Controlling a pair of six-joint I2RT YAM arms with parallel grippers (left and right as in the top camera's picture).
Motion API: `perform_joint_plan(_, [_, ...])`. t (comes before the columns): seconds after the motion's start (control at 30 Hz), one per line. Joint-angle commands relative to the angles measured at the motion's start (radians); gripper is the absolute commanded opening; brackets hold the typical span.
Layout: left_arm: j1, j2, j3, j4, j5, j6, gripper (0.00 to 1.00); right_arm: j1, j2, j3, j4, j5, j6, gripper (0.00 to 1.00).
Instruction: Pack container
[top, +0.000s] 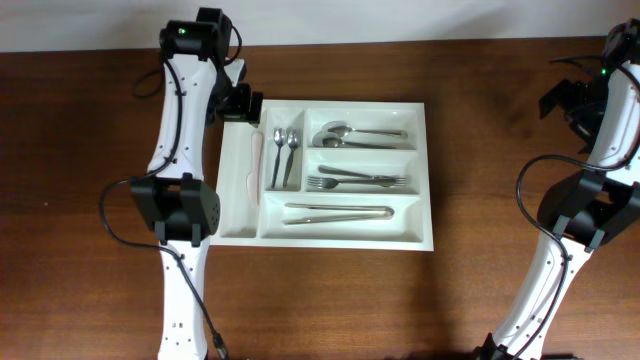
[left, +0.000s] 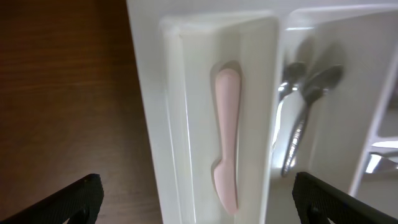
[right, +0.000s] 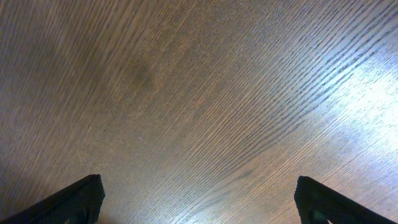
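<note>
The white cutlery tray (top: 420, 170) lies mid-table. A pink plastic knife (top: 255, 165) lies in its leftmost narrow compartment, two small spoons (top: 285, 150) in the one beside it. Spoons (top: 355, 133), forks (top: 355, 180) and tongs-like steel pieces (top: 340, 213) fill the three wide compartments. My left gripper (top: 243, 105) hovers over the tray's far left corner, open and empty; the left wrist view shows the pink knife (left: 227, 137) and spoons (left: 301, 118) below it. My right gripper (top: 570, 100) is open and empty over bare wood at the far right.
The brown wooden table (top: 80, 150) surrounds the tray. The right wrist view shows only wood grain (right: 199, 99). The arm bases stand at the front left (top: 180, 290) and front right (top: 545, 290).
</note>
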Motion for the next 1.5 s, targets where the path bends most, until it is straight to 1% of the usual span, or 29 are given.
perform_joint_plan(0.0, [0.013, -0.181, 0.022, -0.002, 0.001, -0.003, 0.99, 0.002, -0.028, 0.018, -0.002, -0.002, -0.003, 0.99])
perform_joint_plan(0.13, [0.019, -0.302, 0.003, -0.002, 0.028, -0.006, 0.99, 0.002, -0.028, 0.018, -0.002, -0.002, -0.002, 0.99])
perform_joint_plan(0.17, [0.018, -0.392, -0.039, -0.002, 0.047, -0.016, 0.99, 0.002, -0.028, 0.018, -0.002, -0.002, -0.002, 0.99])
perform_joint_plan(0.2, [0.014, -0.442, -0.075, -0.002, 0.053, -0.02, 0.99, 0.002, -0.028, 0.018, -0.002, -0.002, -0.002, 0.99])
perform_joint_plan(0.3, [-0.015, -0.677, -0.302, -0.002, 0.053, -0.022, 0.99, 0.002, -0.028, 0.018, -0.002, -0.002, -0.002, 0.99])
perform_joint_plan(0.33, [-0.037, -0.809, -0.435, 0.005, 0.029, -0.022, 0.99, 0.002, -0.028, 0.018, -0.002, -0.002, -0.002, 0.99])
perform_joint_plan(0.4, [-0.058, -0.935, -0.561, 0.04, 0.019, -0.032, 0.99, 0.002, -0.028, 0.018, -0.002, -0.002, -0.002, 0.99])
perform_joint_plan(0.53, [-0.098, -1.173, -0.806, 0.171, 0.034, -0.108, 0.99, 0.002, -0.028, 0.018, -0.002, -0.002, -0.002, 0.99])
perform_joint_plan(0.6, [-0.111, -1.3, -0.943, 0.243, 0.034, -0.169, 0.99, 0.002, -0.028, 0.018, -0.002, -0.002, -0.002, 0.99])
perform_joint_plan(0.7, [-0.112, -1.458, -1.125, 0.302, 0.025, -0.224, 0.99, 0.002, -0.028, 0.018, -0.002, -0.002, -0.002, 0.99])
perform_joint_plan(0.77, [-0.112, -1.569, -1.266, 0.357, 0.006, -0.294, 0.99, 0.002, -0.028, 0.018, -0.002, -0.002, -0.002, 0.99])
perform_joint_plan(0.83, [-0.112, -1.659, -1.394, 0.437, 0.001, -0.37, 0.99, 0.002, -0.028, 0.018, -0.002, -0.002, -0.002, 0.99])
perform_joint_plan(0.93, [-0.112, -1.76, -1.555, 0.529, -0.015, -0.427, 0.99, 0.002, -0.028, 0.018, -0.002, -0.002, -0.002, 0.99])
perform_joint_plan(1.07, [-0.112, -1.804, -1.658, 0.511, -0.02, -0.431, 0.99, 0.002, -0.028, 0.018, -0.002, -0.002, -0.002, 0.99])
perform_joint_plan(1.13, [-0.112, -1.802, -1.681, 0.51, -0.067, -0.431, 0.99, 0.002, -0.028, 0.018, -0.002, -0.002, -0.002, 0.99])
perform_joint_plan(1.2, [-0.112, -1.801, -1.715, 0.555, -0.121, -0.388, 0.99, 0.002, -0.028, 0.018, -0.002, -0.002, -0.002, 0.99])
perform_joint_plan(1.23, [-0.112, -1.801, -1.735, 0.598, -0.124, -0.328, 0.99, 0.002, -0.028, 0.018, -0.002, -0.002, -0.002, 0.99])
perform_joint_plan(1.27, [-0.112, -1.801, -1.767, 0.666, -0.123, -0.225, 0.99, 0.002, -0.028, 0.018, -0.002, -0.002, -0.002, 0.99])
perform_joint_plan(1.33, [-0.112, -1.801, -1.81, 0.748, -0.123, -0.115, 0.99, 0.002, -0.028, 0.018, -0.002, -0.002, -0.002, 0.99])
perform_joint_plan(1.4, [-0.112, -1.803, -1.857, 0.83, -0.123, -0.036, 0.99, 0.002, -0.028, 0.018, -0.002, -0.002, -0.002, 0.99])
perform_joint_plan(1.47, [-0.112, -1.809, -1.897, 0.886, -0.123, 0.008, 0.99, 0.002, -0.028, 0.018, -0.002, -0.002, -0.002, 0.99])
